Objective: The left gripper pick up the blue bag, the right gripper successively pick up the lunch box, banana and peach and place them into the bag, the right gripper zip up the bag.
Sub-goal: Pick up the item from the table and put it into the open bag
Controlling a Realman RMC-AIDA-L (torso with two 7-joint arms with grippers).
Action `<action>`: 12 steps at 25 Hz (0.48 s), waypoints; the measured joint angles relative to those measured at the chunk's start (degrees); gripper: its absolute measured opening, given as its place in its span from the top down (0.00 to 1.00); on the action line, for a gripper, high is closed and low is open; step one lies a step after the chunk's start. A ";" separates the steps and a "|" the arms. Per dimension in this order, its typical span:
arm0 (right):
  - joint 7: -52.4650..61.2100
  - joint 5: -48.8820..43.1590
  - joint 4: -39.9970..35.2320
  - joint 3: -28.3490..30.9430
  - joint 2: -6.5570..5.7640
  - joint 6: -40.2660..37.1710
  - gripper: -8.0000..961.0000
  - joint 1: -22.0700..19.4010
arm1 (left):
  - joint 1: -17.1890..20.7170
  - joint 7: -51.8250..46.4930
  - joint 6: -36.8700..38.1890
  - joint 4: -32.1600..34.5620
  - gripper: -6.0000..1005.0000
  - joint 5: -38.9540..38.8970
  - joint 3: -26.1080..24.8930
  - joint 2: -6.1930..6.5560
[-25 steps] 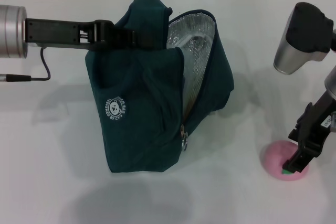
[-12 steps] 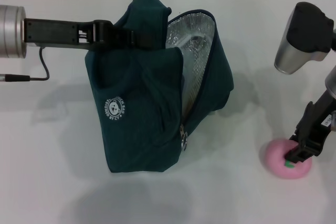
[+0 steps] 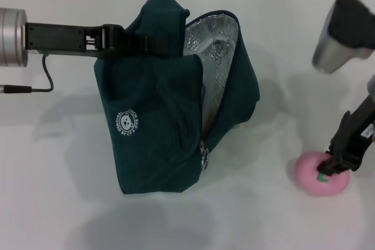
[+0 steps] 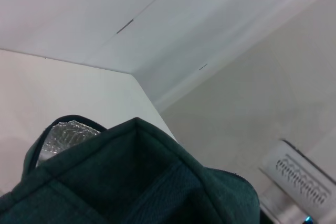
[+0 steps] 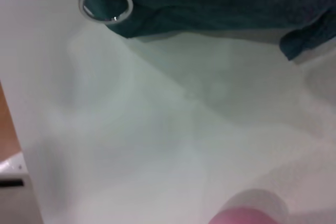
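The white table (image 3: 70, 203) carries the blue bag (image 3: 158, 139) and the peach (image 3: 321, 174).

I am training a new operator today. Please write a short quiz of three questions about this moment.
1. True or false: the blue bag is zipped shut.
2. Which fruit lies under the right gripper? A) banana B) peach C) apple
3. What does the left gripper hold?

Key:
1. False; its mouth is open and the silver lining shows.
2. B, the peach.
3. The top of the blue bag.
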 joint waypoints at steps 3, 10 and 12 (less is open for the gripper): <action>-0.80 0.52 -0.39 4.79 -0.02 -1.63 0.81 -0.02 | 0.02 0.00 0.00 0.00 0.92 -0.07 0.00 0.00; -3.17 1.52 -0.83 21.57 -1.07 -5.69 0.88 0.30 | 0.01 0.00 -0.01 0.00 0.92 -0.10 0.00 0.00; -3.33 1.71 -1.13 26.25 -1.71 -6.13 0.90 0.44 | 0.01 0.00 -0.01 0.00 0.92 -0.11 0.00 0.00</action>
